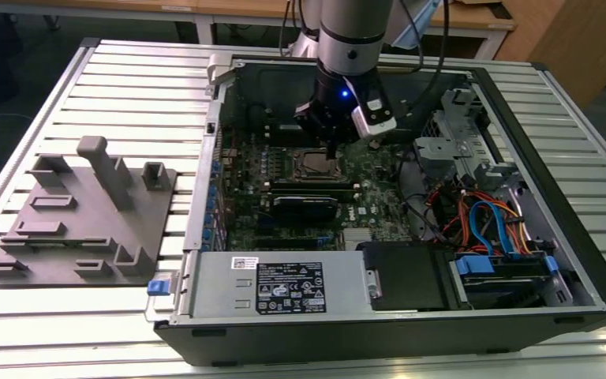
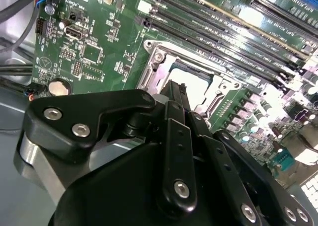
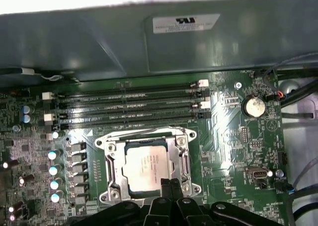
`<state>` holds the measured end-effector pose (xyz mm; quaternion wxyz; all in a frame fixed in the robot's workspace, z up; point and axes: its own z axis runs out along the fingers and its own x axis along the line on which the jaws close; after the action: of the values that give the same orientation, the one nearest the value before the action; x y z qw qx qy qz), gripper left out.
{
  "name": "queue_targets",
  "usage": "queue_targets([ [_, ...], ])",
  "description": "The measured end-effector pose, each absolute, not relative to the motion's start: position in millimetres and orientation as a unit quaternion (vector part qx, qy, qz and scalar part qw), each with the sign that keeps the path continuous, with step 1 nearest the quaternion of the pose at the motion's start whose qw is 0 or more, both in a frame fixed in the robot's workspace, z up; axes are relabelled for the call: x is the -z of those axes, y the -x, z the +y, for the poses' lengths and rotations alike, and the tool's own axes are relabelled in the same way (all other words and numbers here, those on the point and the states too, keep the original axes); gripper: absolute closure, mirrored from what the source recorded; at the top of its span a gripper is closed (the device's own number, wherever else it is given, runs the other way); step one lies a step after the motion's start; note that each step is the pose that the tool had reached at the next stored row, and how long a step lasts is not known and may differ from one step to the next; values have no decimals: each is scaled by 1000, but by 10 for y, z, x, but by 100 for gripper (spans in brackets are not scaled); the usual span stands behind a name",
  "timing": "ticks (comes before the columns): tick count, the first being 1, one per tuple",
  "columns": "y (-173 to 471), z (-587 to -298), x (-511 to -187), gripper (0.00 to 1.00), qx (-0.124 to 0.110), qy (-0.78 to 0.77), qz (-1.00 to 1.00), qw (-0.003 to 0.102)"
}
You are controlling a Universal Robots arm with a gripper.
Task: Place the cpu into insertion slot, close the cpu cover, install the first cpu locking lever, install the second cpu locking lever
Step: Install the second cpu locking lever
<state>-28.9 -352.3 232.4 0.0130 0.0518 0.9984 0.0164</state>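
The cpu (image 3: 146, 164) lies flat in its socket on the green motherboard, its silver-grey top showing through the window of the cpu cover (image 3: 112, 162). The cover's metal frame lies down over the chip. My gripper (image 3: 169, 183) hangs just above the socket's near edge, its two thin black fingers pressed together and shut with nothing visible between them. In the second wrist view the fingertips (image 2: 175, 89) stand at the socket's rim, partly hiding the cpu (image 2: 195, 83). In the exterior view the gripper (image 1: 330, 150) is inside the open computer case, over the socket (image 1: 315, 163). I cannot make out the locking levers clearly.
Long black memory slots (image 3: 129, 104) run beside the socket, and a coin battery (image 3: 254, 106) sits on the board. The case walls (image 1: 218, 118), the power supply (image 1: 282, 286) and the cable bundles (image 1: 488, 221) hem the arm in. A grey fixture plate (image 1: 82, 225) lies at the exterior view's left.
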Motion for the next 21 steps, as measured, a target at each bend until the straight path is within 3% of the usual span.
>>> queue_targets([
  [21,281,-3637,-2324,90,-16,-52,998,12],
])
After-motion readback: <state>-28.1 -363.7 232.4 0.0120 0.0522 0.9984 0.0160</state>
